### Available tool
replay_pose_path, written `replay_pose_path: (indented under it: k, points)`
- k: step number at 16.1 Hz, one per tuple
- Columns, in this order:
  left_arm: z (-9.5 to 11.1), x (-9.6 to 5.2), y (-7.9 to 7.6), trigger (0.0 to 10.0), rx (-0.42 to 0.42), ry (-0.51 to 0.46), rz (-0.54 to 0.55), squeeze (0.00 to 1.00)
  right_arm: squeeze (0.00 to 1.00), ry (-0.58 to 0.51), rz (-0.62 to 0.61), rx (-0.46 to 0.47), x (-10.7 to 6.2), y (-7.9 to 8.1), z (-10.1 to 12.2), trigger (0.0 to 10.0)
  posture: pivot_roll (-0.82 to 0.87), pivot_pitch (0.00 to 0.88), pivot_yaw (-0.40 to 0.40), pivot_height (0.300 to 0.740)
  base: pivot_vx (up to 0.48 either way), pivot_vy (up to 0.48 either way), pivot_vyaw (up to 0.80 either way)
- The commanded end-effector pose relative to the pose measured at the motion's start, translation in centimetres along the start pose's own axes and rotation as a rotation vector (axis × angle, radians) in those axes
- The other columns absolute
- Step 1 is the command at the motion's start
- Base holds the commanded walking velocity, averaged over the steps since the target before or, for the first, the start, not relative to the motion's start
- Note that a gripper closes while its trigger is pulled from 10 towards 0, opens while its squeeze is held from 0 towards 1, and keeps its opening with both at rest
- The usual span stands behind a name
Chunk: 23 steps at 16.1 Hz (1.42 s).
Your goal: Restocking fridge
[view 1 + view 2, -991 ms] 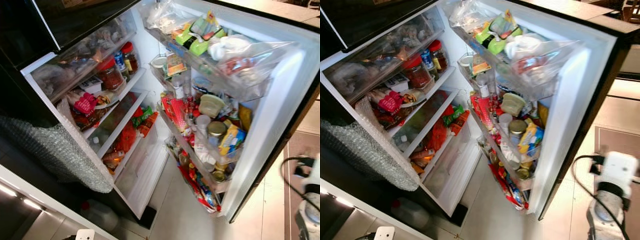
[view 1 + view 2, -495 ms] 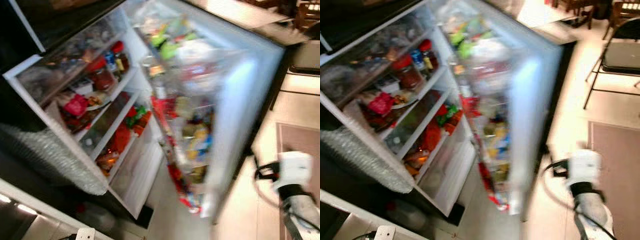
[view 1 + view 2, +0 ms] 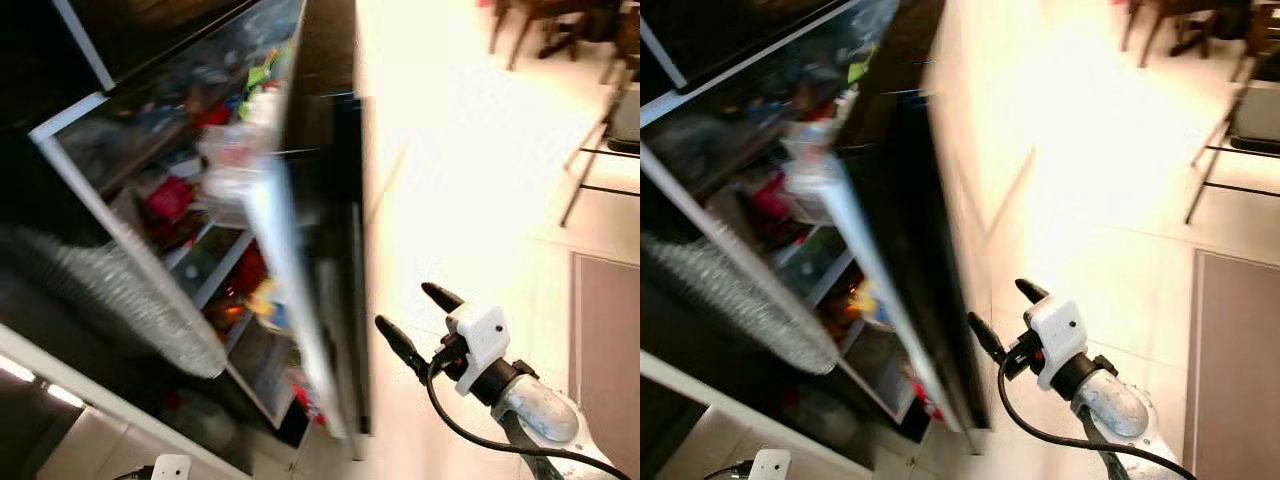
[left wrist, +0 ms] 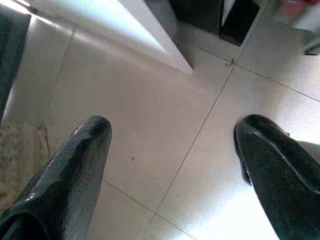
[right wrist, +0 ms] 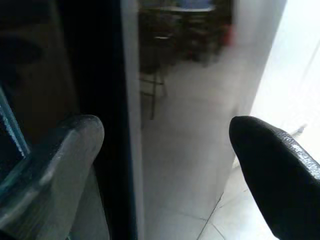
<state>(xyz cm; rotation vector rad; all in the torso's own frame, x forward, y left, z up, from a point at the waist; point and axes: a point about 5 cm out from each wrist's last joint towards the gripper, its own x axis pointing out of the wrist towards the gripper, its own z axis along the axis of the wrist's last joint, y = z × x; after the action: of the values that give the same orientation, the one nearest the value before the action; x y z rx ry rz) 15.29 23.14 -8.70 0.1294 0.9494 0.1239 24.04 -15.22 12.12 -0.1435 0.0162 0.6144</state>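
The fridge door [image 3: 335,250] stands half swung in, edge-on to me, its black outer face turned to my right gripper. Its door bins [image 3: 240,165] of food are blurred. Behind it, the fridge shelves [image 3: 170,200] hold red jars and packets. My right gripper [image 3: 403,306] is open, raised just off the door's outer face with nothing between its fingers; the right wrist view shows the gripper [image 5: 165,130] close to the dark door edge [image 5: 107,100]. My left gripper [image 4: 172,125] hangs open and idle over the tiled floor [image 4: 150,130].
Bubble wrap [image 3: 130,300] hangs over the fridge's left side. A pale jug [image 3: 195,415] sits low by the fridge base. A folding chair [image 3: 610,130] and a brown mat [image 3: 605,330] lie to the right, across bright tiled floor [image 3: 460,200].
The fridge door has swung from wide open to half shut. My right arm has risen and reached in toward the door's outer face. The view has also shifted.
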Motion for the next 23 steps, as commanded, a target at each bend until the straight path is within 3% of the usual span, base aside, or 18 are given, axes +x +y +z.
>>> replay_pose_path:
  k: [1, 4, 5, 6, 7, 9, 10, 11, 12, 14, 16, 19, 23]
  points:
    - [-0.6, -0.2, 0.5, 10.0, 0.008, 0.02, 0.016, 0.0, 0.0, 0.024, -0.055, 0.02, -0.5, -0.9, -0.6, 10.0, -0.08, 0.037, 0.126, 0.74, 0.0, 0.0, 0.0]
    - [-0.6, -0.2, 0.4, 10.0, 0.003, 0.02, 0.015, 0.0, 0.0, 0.07, -0.298, 0.048, -1.9, -4.5, -2.6, 10.0, -0.08, 0.037, 0.112, 0.74, 0.0, 0.0, 0.0]
    - [-0.6, -0.2, 0.4, 10.0, 0.002, 0.021, 0.015, 0.0, 0.0, 0.075, -0.333, 0.064, -2.2, -4.9, -2.9, 10.0, -0.08, 0.036, 0.11, 0.74, 0.0, 0.0, 0.0]
    - [-0.6, -0.2, 0.4, 10.0, -0.001, 0.021, 0.014, 0.0, 0.0, 0.118, -0.565, 0.172, -3.9, -7.7, -5.3, 10.0, -0.08, 0.034, 0.107, 0.74, 0.0, 0.0, 0.0]
    - [-0.6, -0.2, 0.3, 10.0, -0.003, 0.022, 0.013, 0.0, 0.0, 0.176, -0.714, 0.25, -5.3, -9.1, -7.3, 10.0, -0.08, 0.031, 0.106, 0.74, 0.0, 0.0, 0.0]
    - [-0.7, -0.2, 0.2, 10.0, -0.007, 0.024, 0.013, 0.0, 0.0, 0.369, -0.902, 0.367, -8.3, -10.0, -12.0, 10.0, -0.08, 0.022, 0.098, 0.74, 0.0, 0.0, 0.0]
    - [-0.7, -0.2, 0.2, 10.0, -0.021, 0.023, 0.017, 0.0, 0.0, 0.503, -0.932, 0.396, -9.6, -9.3, -14.4, 10.0, -0.08, 0.022, 0.098, 0.74, 0.0, 0.0, 0.0]
    - [-0.7, -0.2, 0.2, 10.0, -0.029, 0.023, 0.019, 0.0, 0.0, 0.644, -0.885, 0.408, -10.4, -7.7, -16.5, 10.0, -0.07, 0.015, 0.093, 0.74, 0.0, 0.0, 0.0]
    - [-0.7, -0.2, 0.2, 10.0, -0.033, 0.023, 0.02, 0.0, 0.0, 0.686, -0.864, 0.415, -10.6, -7.0, -17.2, 10.0, -0.07, 0.013, 0.092, 0.74, 0.0, 0.0, 0.0]
    - [-0.8, -0.2, 0.2, 10.0, -0.045, 0.025, 0.02, 0.0, 0.0, 0.882, -0.726, 0.418, -11.4, -3.1, -19.9, 10.0, -0.05, 0.015, 0.083, 0.74, 0.0, 0.0, 0.0]
    - [-0.8, -0.2, 0.3, 10.0, -0.056, 0.028, 0.028, 0.0, 0.0, 0.99, -0.703, 0.5, -12.2, 0.2, -21.6, 10.0, -0.01, 0.023, 0.075, 0.74, 0.0, 0.0, 0.0]
    - [-1.0, -0.2, 0.3, 10.0, -0.072, 0.031, 0.036, 0.0, 0.0, 1.018, -0.648, 0.542, -11.6, 3.2, -22.3, 10.0, 0.02, 0.034, 0.064, 0.74, 0.0, 0.0, 0.23]
    - [-1.2, -0.3, 0.3, 10.0, -0.074, 0.036, 0.033, 0.0, 0.0, 1.033, -0.625, 0.556, -10.7, 4.5, -22.5, 10.0, 0.0, 0.047, 0.058, 0.74, 0.0, 0.0, 0.8]
